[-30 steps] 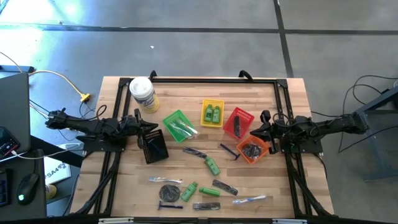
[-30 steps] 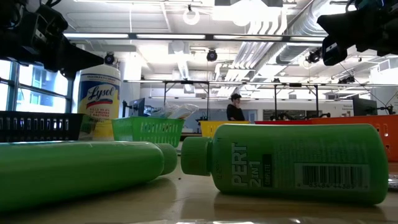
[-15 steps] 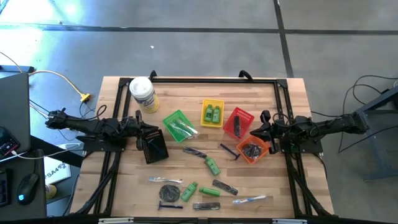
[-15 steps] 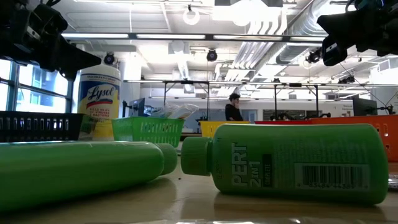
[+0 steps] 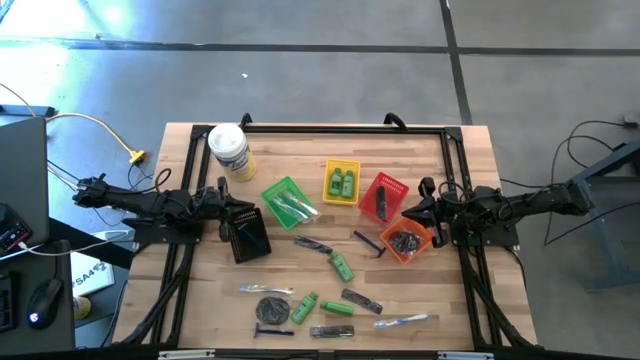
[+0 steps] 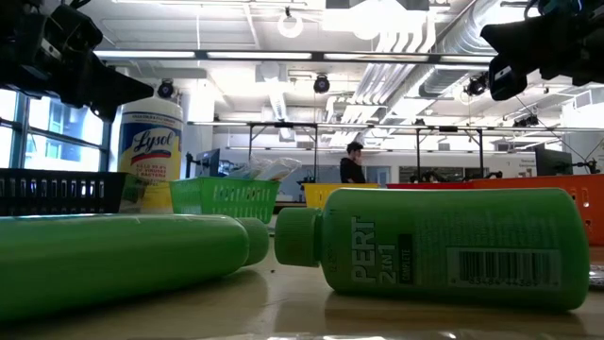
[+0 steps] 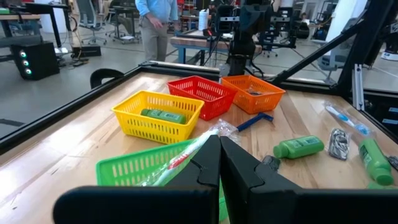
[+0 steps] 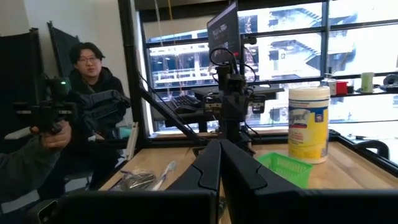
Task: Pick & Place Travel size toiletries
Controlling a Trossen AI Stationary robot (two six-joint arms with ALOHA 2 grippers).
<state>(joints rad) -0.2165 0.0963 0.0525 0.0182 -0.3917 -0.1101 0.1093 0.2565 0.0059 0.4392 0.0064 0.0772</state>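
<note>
Travel size toiletries lie loose on the near half of the wooden table: green bottles [image 5: 342,266] [image 5: 304,306], a purple-handled razor [image 5: 370,243], a dark disc [image 5: 272,310], clear-wrapped silvery pieces [image 5: 265,290] and a dark stick [image 5: 361,301]. In the low view two green bottles [image 6: 453,247] [image 6: 123,255] lie on their sides up close. My left gripper [image 5: 245,208] [image 7: 219,155] hangs shut at the table's left edge, beside a black basket [image 5: 247,238]. My right gripper [image 5: 406,213] [image 8: 219,158] hangs shut at the right edge, over an orange basket [image 5: 408,240]. Neither holds anything.
A green basket [image 5: 288,202], a yellow basket [image 5: 341,182] with green bottles and a red basket [image 5: 383,196] stand in a row mid-table. A white-lidded jar [image 5: 229,150] stands at the far left. A black frame [image 5: 340,128] rims the table. A person [image 8: 87,81] sits beyond the near edge.
</note>
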